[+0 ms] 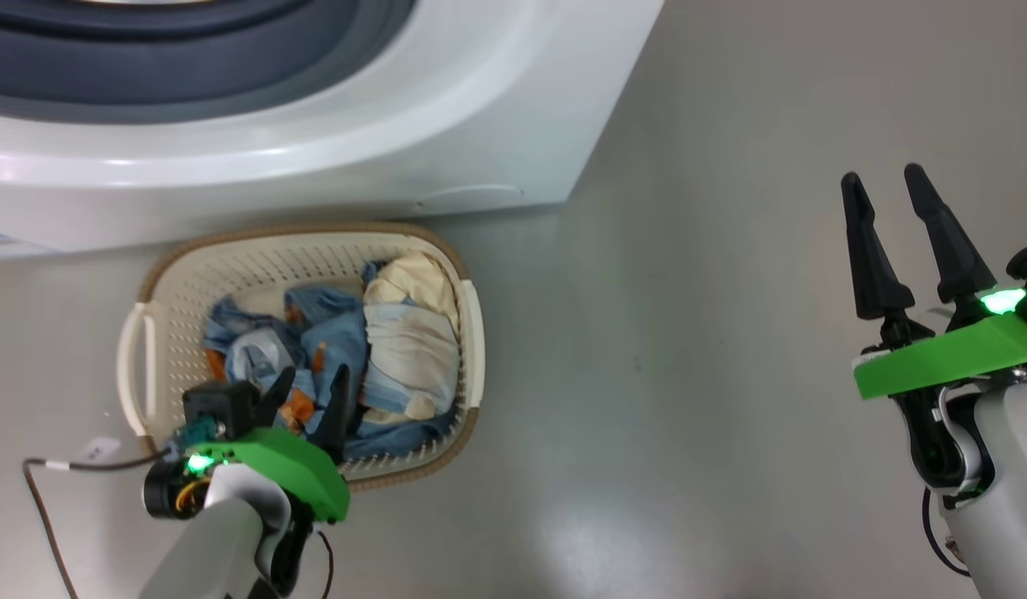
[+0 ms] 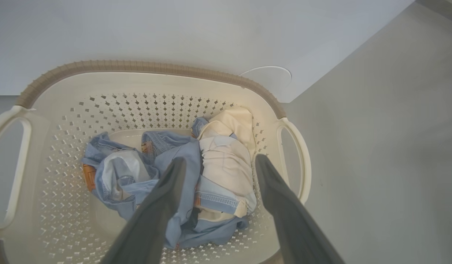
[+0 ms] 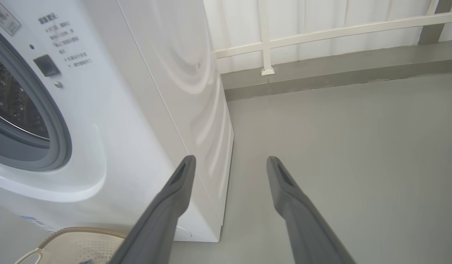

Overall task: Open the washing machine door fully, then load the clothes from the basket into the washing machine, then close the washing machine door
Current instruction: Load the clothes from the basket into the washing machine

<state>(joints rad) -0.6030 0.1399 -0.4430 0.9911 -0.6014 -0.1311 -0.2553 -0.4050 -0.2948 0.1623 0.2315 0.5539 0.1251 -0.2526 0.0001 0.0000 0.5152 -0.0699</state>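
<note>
Your left gripper (image 1: 312,374), fingers apart, hangs over the clothes (image 1: 397,349) in the basket (image 1: 310,230). At 3 o'clock, your right gripper (image 1: 882,176) holds its fingers apart, empty.

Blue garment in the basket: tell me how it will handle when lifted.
The blue garment lies crumpled in folds, so it is probably floppy and will drape. It looks thin, likely light. It lies against the cream cloth, which may drag along.
</note>
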